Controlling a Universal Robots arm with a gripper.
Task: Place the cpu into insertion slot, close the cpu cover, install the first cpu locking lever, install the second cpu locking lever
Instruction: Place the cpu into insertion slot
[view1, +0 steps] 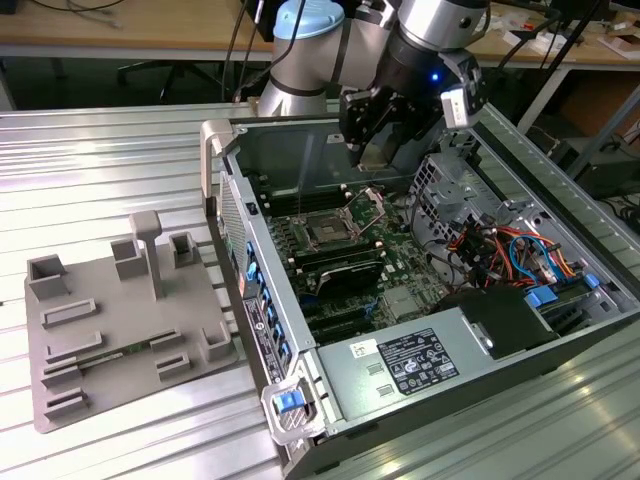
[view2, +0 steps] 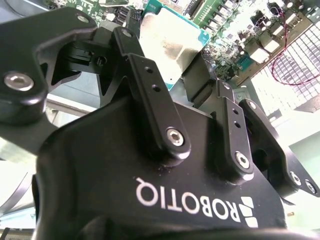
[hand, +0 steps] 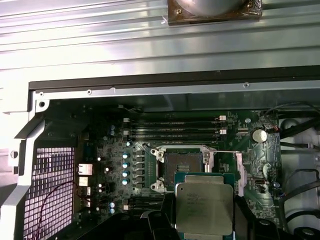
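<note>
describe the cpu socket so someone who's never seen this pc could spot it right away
Look inside the open computer case lying on the metal table, at the green motherboard on its floor. Near the board's middle sits the socket, a small square with a dark centre and silver rim, unlike the long black memory slots beside it.

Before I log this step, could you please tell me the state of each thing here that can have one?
gripper, shut on the cpu.
cpu, held above the motherboard, not yet seated.
insertion slot, uncovered and empty.
cpu cover, swung up, open.
computer case, side panel off, interior exposed.
</note>
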